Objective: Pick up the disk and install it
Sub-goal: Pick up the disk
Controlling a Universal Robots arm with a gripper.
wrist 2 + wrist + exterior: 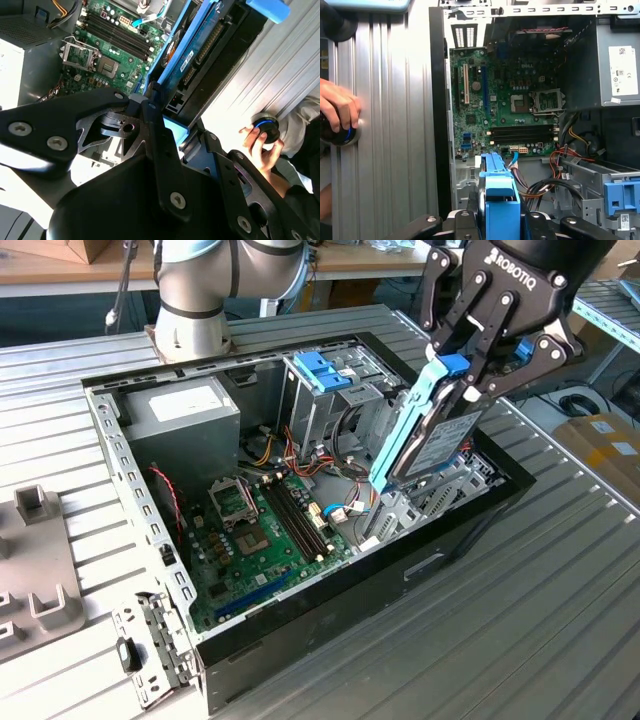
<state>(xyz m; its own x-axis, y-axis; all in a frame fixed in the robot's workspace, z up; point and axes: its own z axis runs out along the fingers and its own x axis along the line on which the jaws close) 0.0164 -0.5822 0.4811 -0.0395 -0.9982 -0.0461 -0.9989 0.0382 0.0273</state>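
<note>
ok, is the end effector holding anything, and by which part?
Yes: the end effector is shut on the disk, gripping its upper end by the blue frame; the disk hangs tilted over the open computer case.

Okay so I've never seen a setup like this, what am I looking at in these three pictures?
This is a robot arm working over an open computer case on a ribbed metal table. One picture comes from a camera off the arm; two come from cameras near its wrist. Its gripper is shut on the disk, a drive in a blue frame, held on edge above the case. Inside are a motherboard and a grey box. In both wrist views a person's hand touches a round knob.
</note>
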